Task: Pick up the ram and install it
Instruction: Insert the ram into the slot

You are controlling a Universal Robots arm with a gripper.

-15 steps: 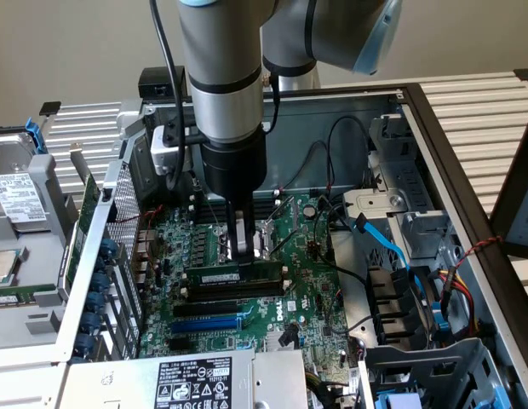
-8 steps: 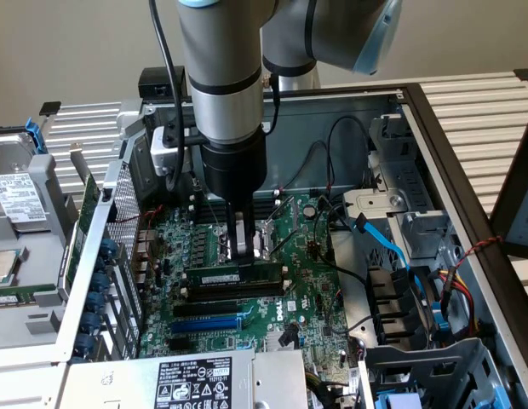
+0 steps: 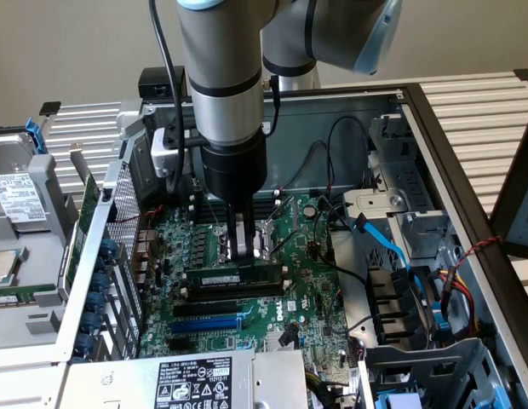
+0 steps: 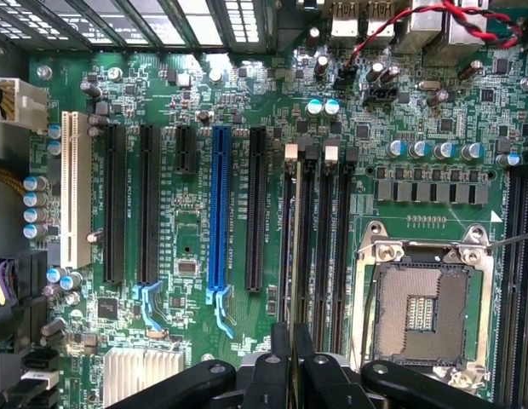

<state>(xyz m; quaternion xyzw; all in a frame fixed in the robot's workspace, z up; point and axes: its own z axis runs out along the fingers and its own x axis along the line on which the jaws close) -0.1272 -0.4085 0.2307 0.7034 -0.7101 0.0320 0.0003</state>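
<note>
In the exterior view even light is cast from above, a pale sheen is drawn down the silver cylindrical arm (image 3: pixel 217 68), and the long thin green ram (image 3: pixel 234 278) beneath it is left in shade. In the wrist view white glare is thrown off the slotted metal case wall (image 4: pixel 204 21), while the black gripper (image 4: pixel 291 336) is sunk in shadow.

One ram (image 3: pixel 220 279), one blue slot (image 4: pixel 219 213), one socket (image 4: pixel 421 311)
</note>
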